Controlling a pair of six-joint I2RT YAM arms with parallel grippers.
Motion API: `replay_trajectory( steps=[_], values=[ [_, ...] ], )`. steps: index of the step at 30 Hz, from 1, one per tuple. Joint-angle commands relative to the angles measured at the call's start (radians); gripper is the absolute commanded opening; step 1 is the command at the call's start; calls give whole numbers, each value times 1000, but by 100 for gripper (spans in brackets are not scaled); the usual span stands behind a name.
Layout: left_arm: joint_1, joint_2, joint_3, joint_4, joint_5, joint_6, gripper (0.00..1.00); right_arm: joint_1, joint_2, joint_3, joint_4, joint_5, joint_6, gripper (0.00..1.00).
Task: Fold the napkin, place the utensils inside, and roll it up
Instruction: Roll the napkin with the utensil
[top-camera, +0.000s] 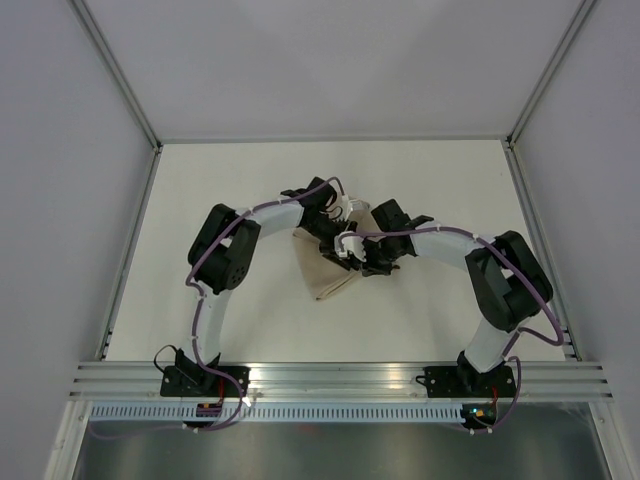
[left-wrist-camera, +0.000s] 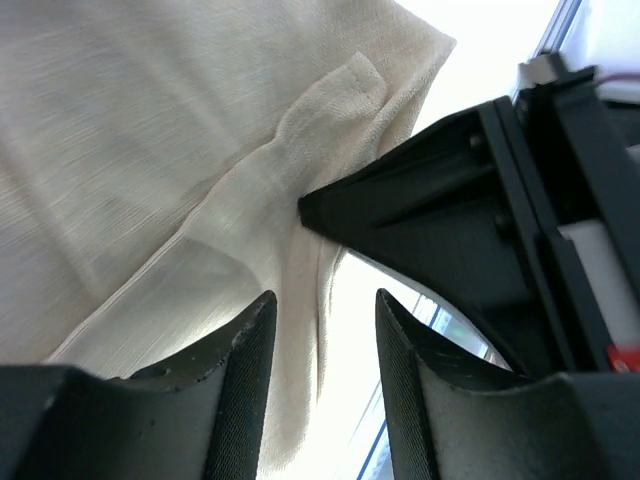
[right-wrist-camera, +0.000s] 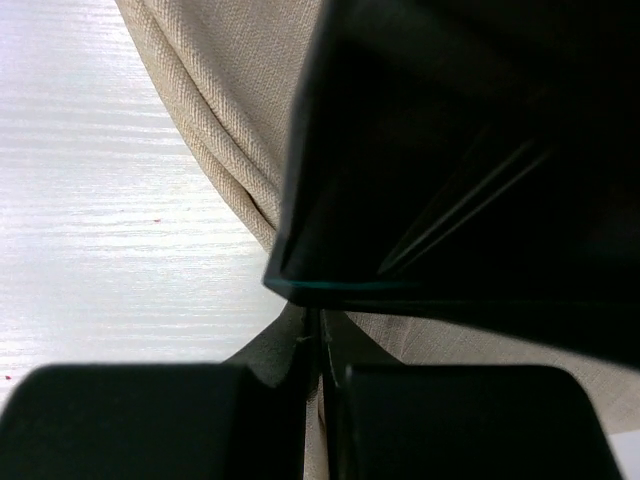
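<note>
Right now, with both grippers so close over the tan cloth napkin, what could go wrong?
1. The left gripper and the right gripper are crowded together over the tan-beige cloth napkin; any sideways move may make them collide.
2. The right gripper looks shut on a fold of it while the left gripper stands open, so a pull may drag the cloth or undo the fold.

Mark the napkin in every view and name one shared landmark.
Top external: napkin at the centre of the table.
Left wrist: napkin fills the upper left.
Right wrist: napkin at top centre, its folded edge running diagonally.
Shared landmark: the white table along the napkin's edge.
</note>
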Motion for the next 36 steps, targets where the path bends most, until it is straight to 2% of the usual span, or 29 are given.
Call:
replay_trajectory(
  steps=[1, 8, 16, 21, 25, 28, 34, 36],
  values=[
    [35, -81, -29, 73, 11, -110, 50, -12, 23, 35, -83, -45, -7, 2],
    [105, -158, -155, 210, -17, -237, 53, -39, 72, 95, -164, -86, -10, 2],
    [175, -435, -385, 415, -290, -386, 57, -116, 245, 291, -460, -186, -72, 2],
    [169, -607, -523, 491, -484, -378, 58, -147, 398, 457, -620, -200, -103, 2],
    [112, -720, -592, 511, -616, -279, 58, -144, 480, 575, -755, -206, -89, 3],
    [-3, -767, -617, 514, -719, -190, 58, -137, 549, 697, -838, -191, -79, 2],
    [-239, -770, -613, 517, -969, -16, 58, -98, 601, 739, -852, -123, -26, 3],
    [-272, -758, -608, 521, -1034, 28, 58, -81, 616, 745, -859, -112, -16, 3]
  ],
)
